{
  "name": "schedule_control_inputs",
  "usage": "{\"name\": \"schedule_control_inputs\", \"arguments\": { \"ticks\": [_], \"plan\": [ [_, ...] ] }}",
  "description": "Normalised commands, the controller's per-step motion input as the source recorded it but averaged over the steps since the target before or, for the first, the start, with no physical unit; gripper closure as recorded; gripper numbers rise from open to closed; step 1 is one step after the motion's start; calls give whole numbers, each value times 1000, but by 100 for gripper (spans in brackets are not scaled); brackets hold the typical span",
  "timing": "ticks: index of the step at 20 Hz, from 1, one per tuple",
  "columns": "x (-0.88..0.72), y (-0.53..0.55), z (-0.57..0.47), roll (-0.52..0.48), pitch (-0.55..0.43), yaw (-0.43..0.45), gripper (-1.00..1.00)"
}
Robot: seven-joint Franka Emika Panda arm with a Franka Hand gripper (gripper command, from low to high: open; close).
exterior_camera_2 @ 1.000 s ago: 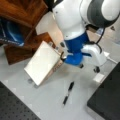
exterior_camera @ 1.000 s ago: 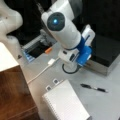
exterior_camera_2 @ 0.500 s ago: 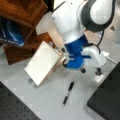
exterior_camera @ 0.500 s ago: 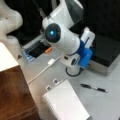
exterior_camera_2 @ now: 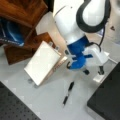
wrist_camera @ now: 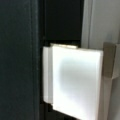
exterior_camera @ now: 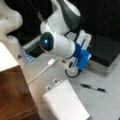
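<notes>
The gripper (exterior_camera_2: 100, 73) hung low over the grey table (exterior_camera_2: 50, 100), near a front view's right, below the blue wrist section (exterior_camera_2: 78, 53) of the white arm (exterior_camera_2: 72, 25); its fingers were wide apart. Just beneath it lay a small white block (exterior_camera_2: 99, 78), perhaps a charger or plug, which filled the wrist view as a pale square (wrist_camera: 75, 82) against a dark surface (wrist_camera: 17, 60); whether the fingers touched it was not clear. In a front view a white cable (exterior_camera: 41, 72) ran away from the gripper across the table. A black pen (exterior_camera_2: 68, 93) lay flat on the table just beside the gripper, also seen in a front view (exterior_camera: 94, 88). A white spiral notepad (exterior_camera_2: 42, 62) rested near the pen, apart from it, a little way from a brown wooden shelf (exterior_camera_2: 22, 15). A black box (exterior_camera_2: 106, 100) sat at a front view's bottom right.
</notes>
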Motion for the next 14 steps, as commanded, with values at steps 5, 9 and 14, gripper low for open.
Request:
{"name": "schedule_control_inputs", "arguments": {
  "ticks": [5, 9, 14],
  "plan": [
    [-213, 12, -171, 242, -71, -88, -100],
    [-220, -26, -120, 274, -85, -99, -100],
    [-177, -64, -147, 280, -126, -112, -100]
  ]
}}
